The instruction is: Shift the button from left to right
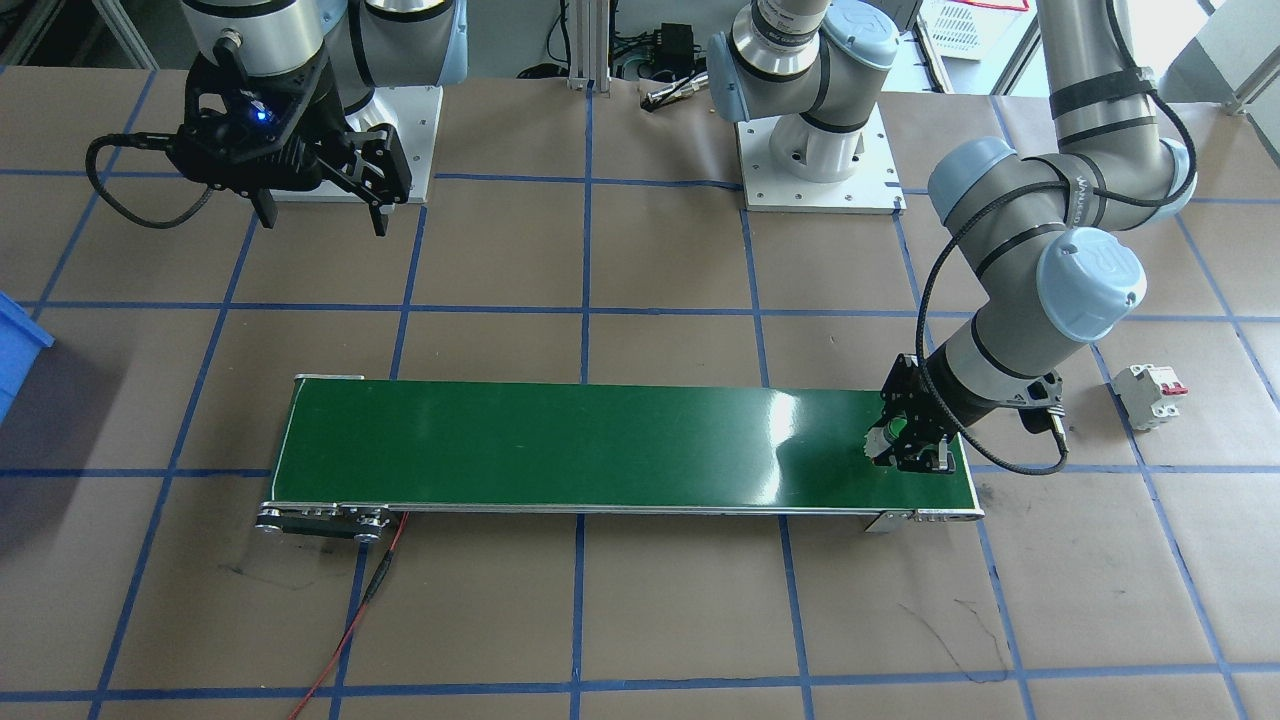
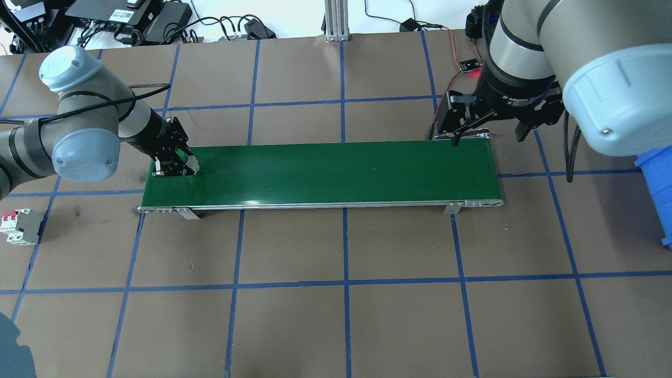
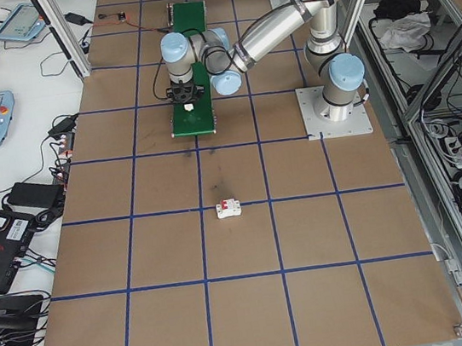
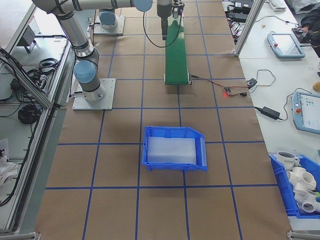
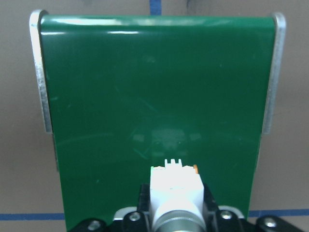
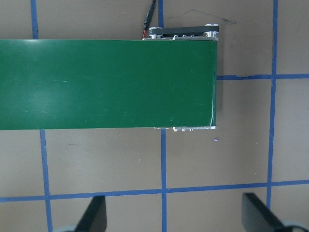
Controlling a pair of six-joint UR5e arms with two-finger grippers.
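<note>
The button [image 5: 175,186], with a white body and an orange-red base edge, sits between the fingers of my left gripper [image 2: 177,161], which is shut on it. Its green cap [image 2: 181,156] shows from overhead. The gripper holds it low over the robot's-left end of the green conveyor belt [image 2: 336,173]; whether it touches the belt I cannot tell. From the front, the same gripper [image 1: 905,447] is at the belt's right end. My right gripper [image 2: 485,132] hangs open and empty above the belt's other end, its fingertips [image 6: 94,218] spread wide.
A white circuit breaker with red levers [image 2: 21,227] lies on the table beyond the belt's left end. A blue bin [image 4: 175,148] stands past the right end. A red wire [image 1: 345,630] runs from the belt's motor end. Blue tape lines grid the brown table.
</note>
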